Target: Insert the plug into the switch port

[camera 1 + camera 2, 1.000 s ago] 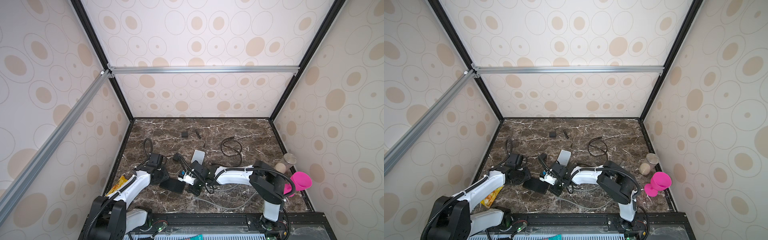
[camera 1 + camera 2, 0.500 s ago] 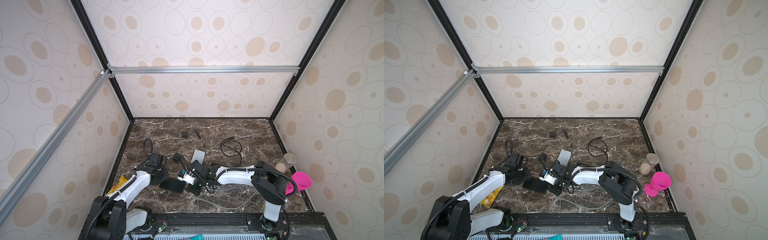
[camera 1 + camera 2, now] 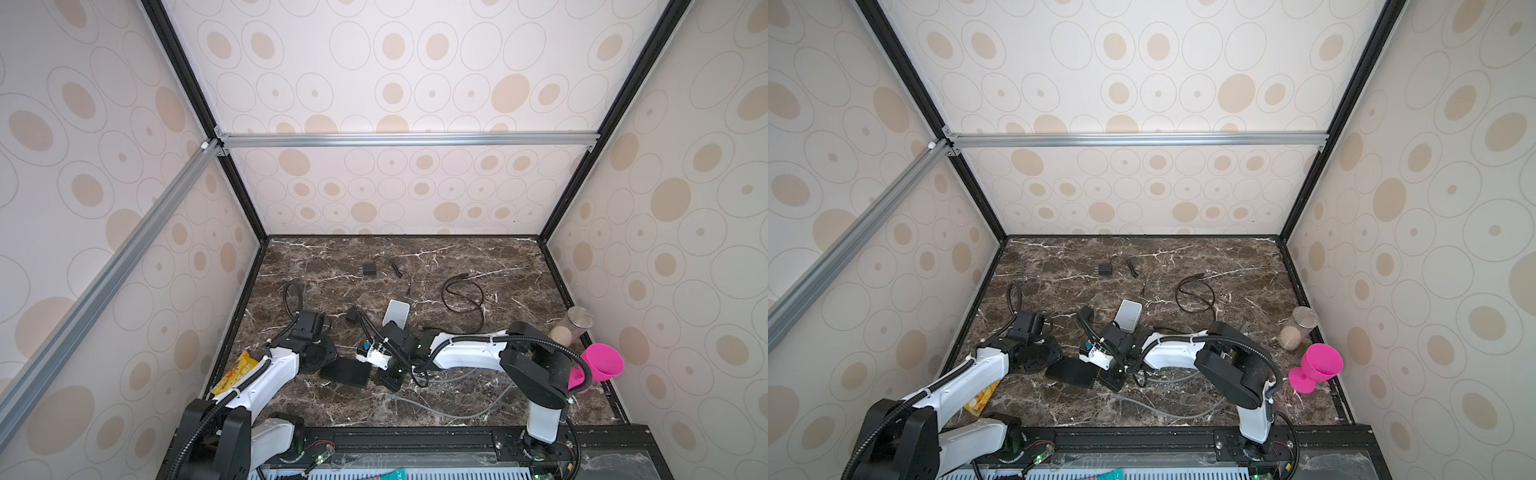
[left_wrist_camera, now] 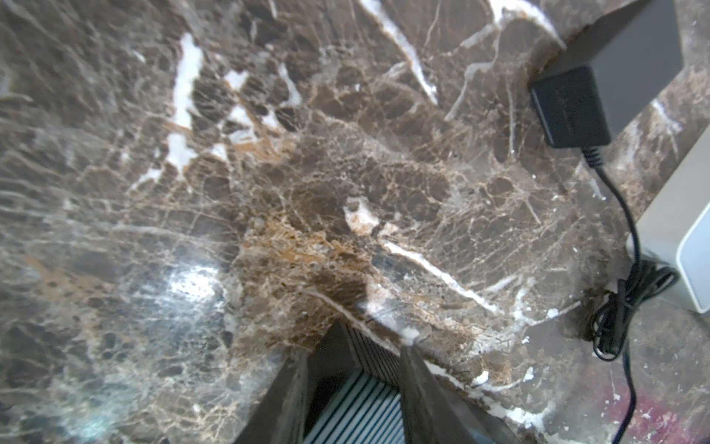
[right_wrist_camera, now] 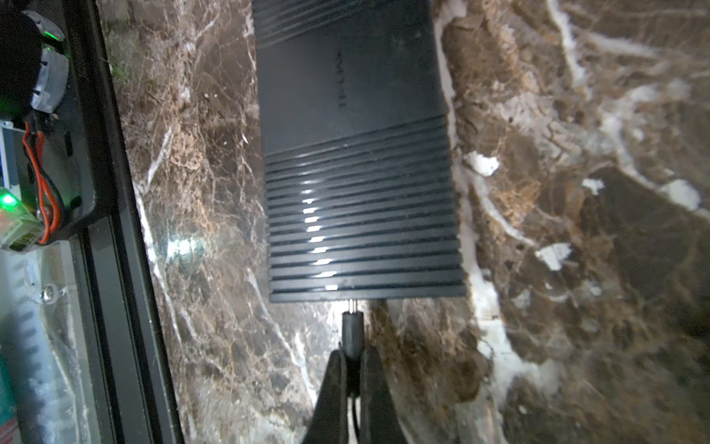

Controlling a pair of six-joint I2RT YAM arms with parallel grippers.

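The right jaws are pinched shut on the plug (image 5: pixel 352 331), its pin at the edge of the switch (image 5: pixel 357 153) lying on the counter (image 5: pixel 576 269); pushed off-line it could shove the switch, as I cannot tell whether the part-open left jaws straddling it grip it

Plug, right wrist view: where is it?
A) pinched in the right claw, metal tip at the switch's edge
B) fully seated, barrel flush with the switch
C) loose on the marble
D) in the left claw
A: the right claw is shut on the plug, and its metal tip meets the near edge of the switch with the black barrel outside.
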